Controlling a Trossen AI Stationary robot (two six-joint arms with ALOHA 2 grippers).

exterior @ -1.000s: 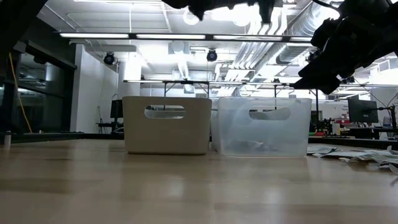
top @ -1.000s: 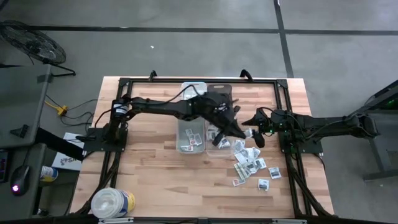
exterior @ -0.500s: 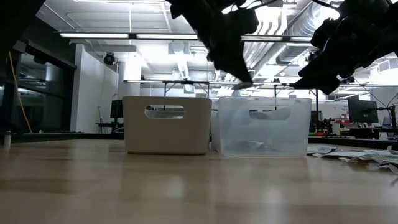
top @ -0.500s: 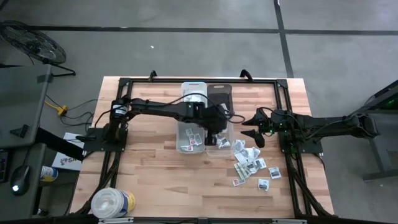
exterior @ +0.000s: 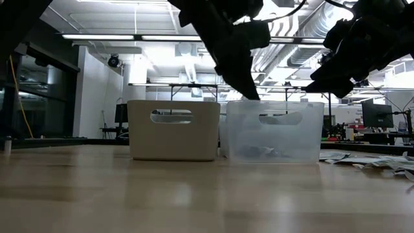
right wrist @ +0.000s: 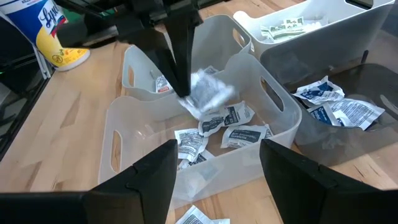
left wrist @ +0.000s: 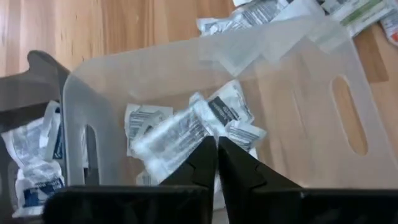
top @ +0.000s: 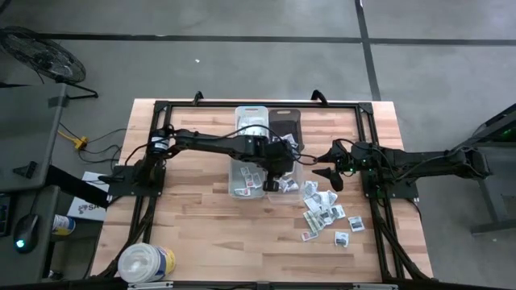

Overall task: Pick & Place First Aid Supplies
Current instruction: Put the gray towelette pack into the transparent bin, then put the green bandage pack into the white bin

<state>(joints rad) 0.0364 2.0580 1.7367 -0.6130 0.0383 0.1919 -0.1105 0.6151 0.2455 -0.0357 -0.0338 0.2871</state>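
My left gripper (left wrist: 217,144) hangs over the clear bin (right wrist: 273,115) near the table's middle, its fingers slanting down into it and all but together. A white packet (right wrist: 210,93), blurred, is right at its fingertips, above the packets (left wrist: 233,118) lying on the bin's floor. More first aid supplies (top: 324,211) lie loose on the wood to the right of the bins. My right gripper (top: 328,171) waits open beside that bin, on its right, with nothing between its fingers. My left gripper has the blurred packet (left wrist: 177,127) just beyond its fingertips; whether the fingers still touch it, I cannot tell. The fingers come from above, slanting down into the clear bin.
A second clear bin (right wrist: 140,74) with a few packets stands to the left. Behind stand a white bin (right wrist: 323,25) and a dark bin (right wrist: 373,81), both holding packets. A big white tub (top: 145,262) stands at the near left corner. Black frame rails border the table.
My left gripper has swung from above the loose packets toward the table's left, tipped from near level to pointing steeply down, and sunk over the clear bin. The packet at its tips now shows blurred.
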